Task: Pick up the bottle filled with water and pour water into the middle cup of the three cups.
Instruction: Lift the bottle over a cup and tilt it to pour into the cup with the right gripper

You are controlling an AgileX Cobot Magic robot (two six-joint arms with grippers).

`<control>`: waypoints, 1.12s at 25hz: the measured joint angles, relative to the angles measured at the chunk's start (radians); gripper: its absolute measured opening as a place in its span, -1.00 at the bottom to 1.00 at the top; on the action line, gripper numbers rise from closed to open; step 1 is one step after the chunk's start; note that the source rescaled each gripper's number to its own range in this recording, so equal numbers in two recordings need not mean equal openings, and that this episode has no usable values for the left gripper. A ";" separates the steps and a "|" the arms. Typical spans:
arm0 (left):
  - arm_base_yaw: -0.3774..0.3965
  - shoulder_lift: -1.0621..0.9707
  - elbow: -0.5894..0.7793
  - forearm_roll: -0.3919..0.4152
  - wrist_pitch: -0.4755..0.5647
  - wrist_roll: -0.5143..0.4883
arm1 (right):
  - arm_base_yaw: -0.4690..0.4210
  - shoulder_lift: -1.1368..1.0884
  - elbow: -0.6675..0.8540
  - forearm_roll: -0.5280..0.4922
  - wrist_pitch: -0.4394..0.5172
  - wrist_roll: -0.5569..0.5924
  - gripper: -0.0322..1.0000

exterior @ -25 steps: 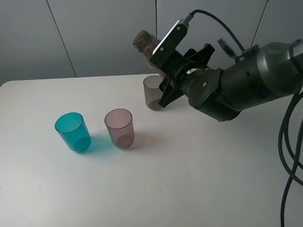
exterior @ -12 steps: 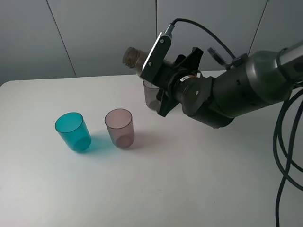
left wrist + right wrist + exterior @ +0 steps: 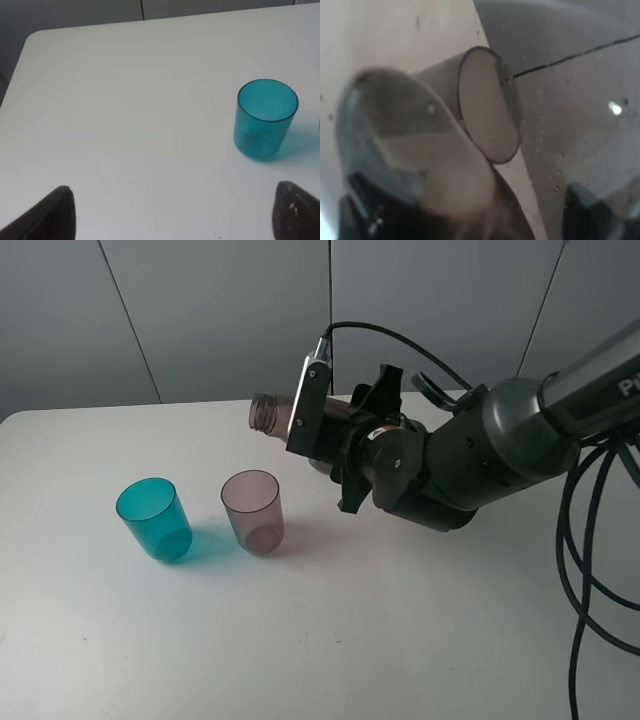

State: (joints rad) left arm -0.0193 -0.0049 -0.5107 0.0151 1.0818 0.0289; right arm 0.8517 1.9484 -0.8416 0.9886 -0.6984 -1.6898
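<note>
1. Far left, the left gripper (image 3: 177, 217) hung over the table (image 3: 350, 640), jaws spread wide with nothing between them. The teal cup (image 3: 153, 518) stood upright ahead of it, clear of the pour.
2. Next along, the middle cup (image 3: 252, 511) stood upright near the teal one, not touching, with bare table in front of it.
3. Above it in the high view was the bottle (image 3: 268, 413), tipped almost level, its open mouth pointing left. No stream showed. My call: get the mouth squarely over the mauve rim and low before tipping further, then tilt slowly, since a narrow neck tends to gulp.
4. The right gripper (image 3: 330, 430) had its jaws pinched on the bottle's body.
5. The grey cup (image 3: 487, 117) sat close by that wrist, almost hidden from above. That was the tight spot, and a dropped wrist could knock it.
6. The table's edges lay well away, with room to the front and left.
</note>
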 joint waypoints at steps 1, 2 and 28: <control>0.000 0.000 0.000 0.000 0.000 0.000 | 0.002 0.000 0.000 0.000 0.000 -0.019 -0.94; 0.000 0.000 0.000 0.000 0.000 0.000 | 0.002 0.000 0.000 0.000 0.000 -0.038 -0.94; 0.000 0.000 0.000 0.000 0.000 0.000 | 0.004 0.000 0.000 -0.057 -0.021 -0.250 -0.94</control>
State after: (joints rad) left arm -0.0193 -0.0049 -0.5107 0.0151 1.0818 0.0289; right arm 0.8554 1.9484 -0.8416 0.9319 -0.7190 -1.9402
